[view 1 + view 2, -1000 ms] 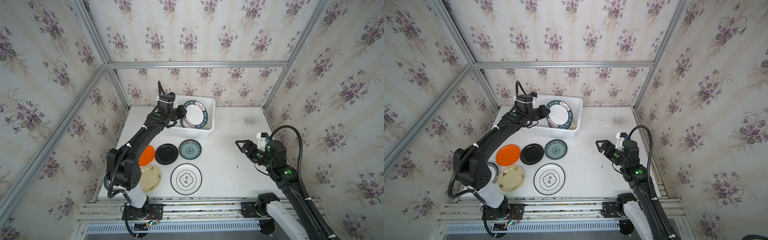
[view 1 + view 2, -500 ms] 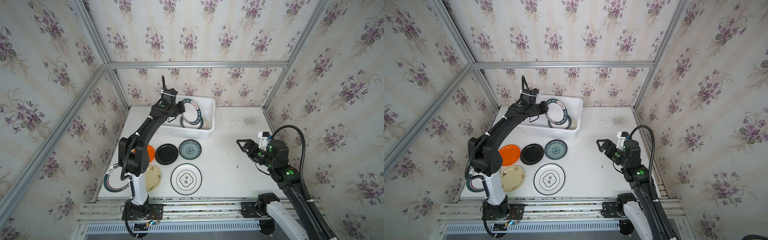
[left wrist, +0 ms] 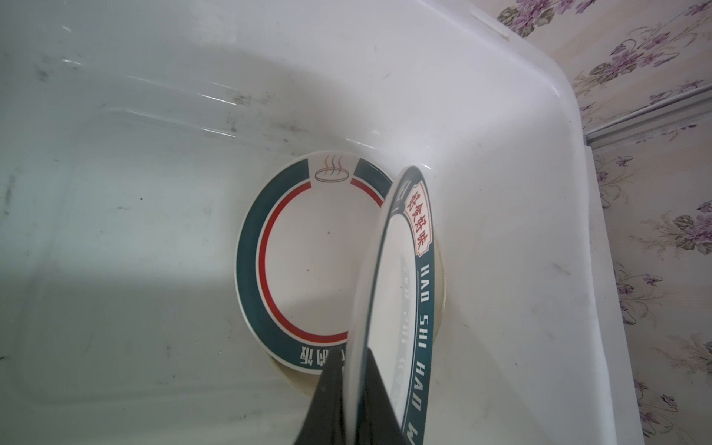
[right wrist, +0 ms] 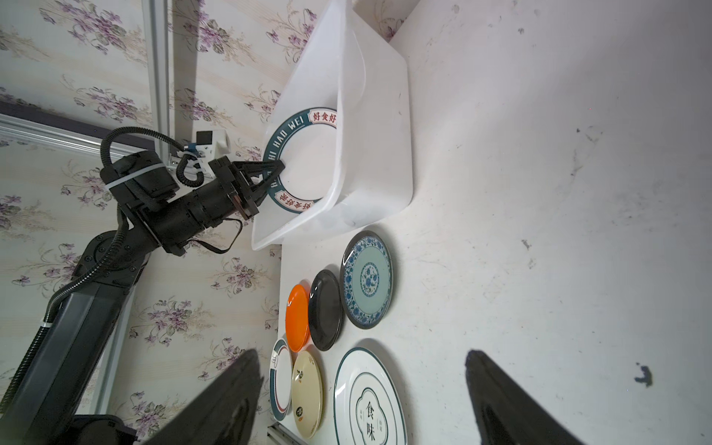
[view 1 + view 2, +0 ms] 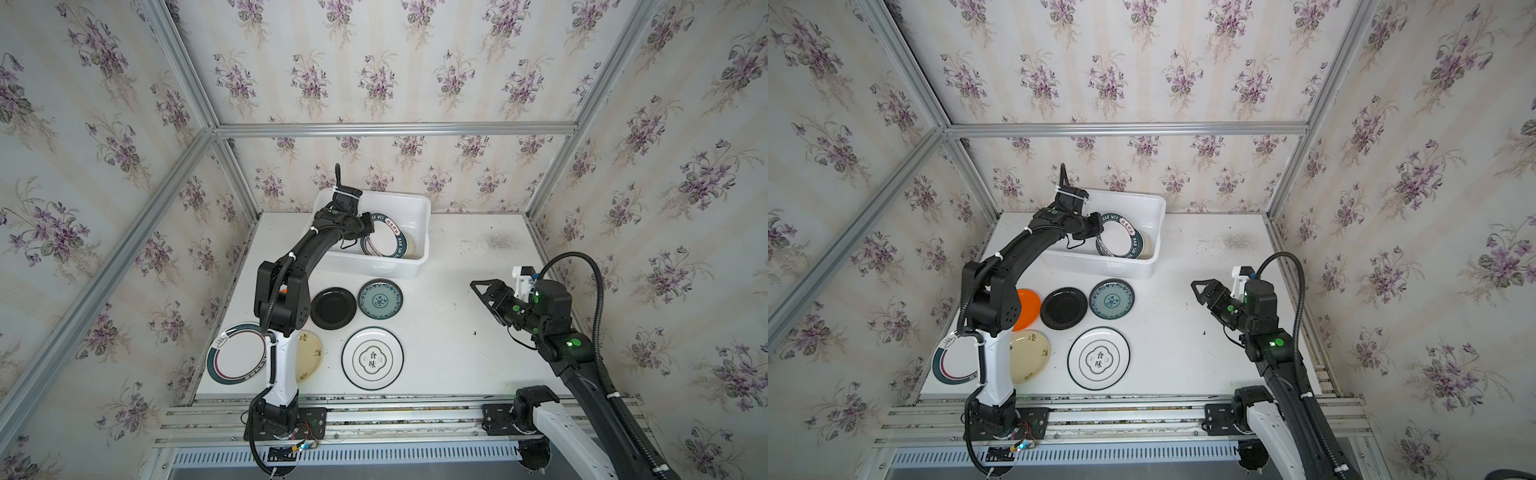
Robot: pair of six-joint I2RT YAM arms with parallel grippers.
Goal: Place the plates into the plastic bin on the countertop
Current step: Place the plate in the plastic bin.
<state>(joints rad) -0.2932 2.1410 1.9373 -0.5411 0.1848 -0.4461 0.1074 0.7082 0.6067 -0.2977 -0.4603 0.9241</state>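
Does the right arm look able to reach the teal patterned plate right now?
Probably yes. The right gripper is open and faces the teal patterned plate across bare countertop, nothing lying between them, and the left gripper holds a white plate in the plastic bin.

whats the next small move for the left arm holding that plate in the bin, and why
Probably open the fingers now and let it go: the left gripper is shut on the teal-rimmed white lettered plate, held on edge inside the white plastic bin above a red-ringed plate lying flat.
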